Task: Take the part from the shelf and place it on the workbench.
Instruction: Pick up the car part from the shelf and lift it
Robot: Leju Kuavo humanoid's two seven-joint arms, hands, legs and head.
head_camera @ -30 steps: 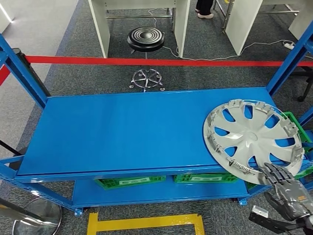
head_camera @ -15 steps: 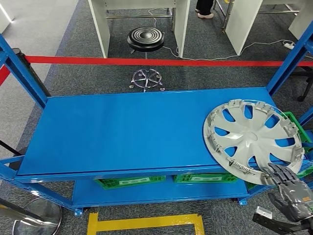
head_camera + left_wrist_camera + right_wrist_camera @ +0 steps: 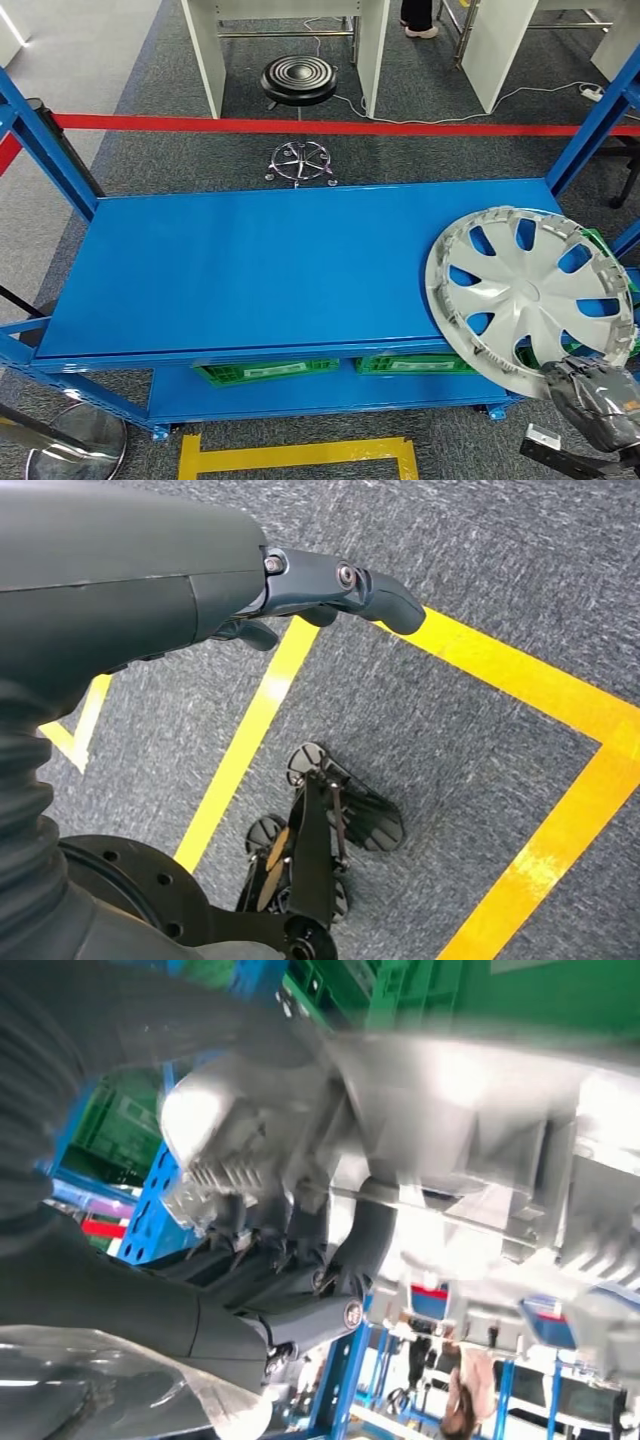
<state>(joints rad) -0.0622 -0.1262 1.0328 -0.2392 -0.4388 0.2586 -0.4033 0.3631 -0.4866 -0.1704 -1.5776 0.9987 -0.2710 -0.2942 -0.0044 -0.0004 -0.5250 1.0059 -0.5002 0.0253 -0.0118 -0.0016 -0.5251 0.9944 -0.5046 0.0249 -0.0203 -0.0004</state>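
Head view is showing the right hand (image 3: 600,405) at lower right grasping the hubcap (image 3: 530,295) by its near rim, over the blue shelf's (image 3: 249,265) right end. Green bins (image 3: 266,370) are sitting underneath. The left hand (image 3: 249,590) is hanging released above yellow floor tape (image 3: 528,680).

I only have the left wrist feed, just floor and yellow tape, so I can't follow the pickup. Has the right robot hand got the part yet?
Observer: Yes. In the head view the right robot hand grips the near rim of the silver hubcap.
Operator: Is the hubcap off the shelf?
Observer: Partly; it overhangs the front right edge of the blue shelf, and I can't tell if it still touches.
Operator: How are the fingers placed?
Observer: The right wrist view shows dark fingers curled against the hubcap's underside.
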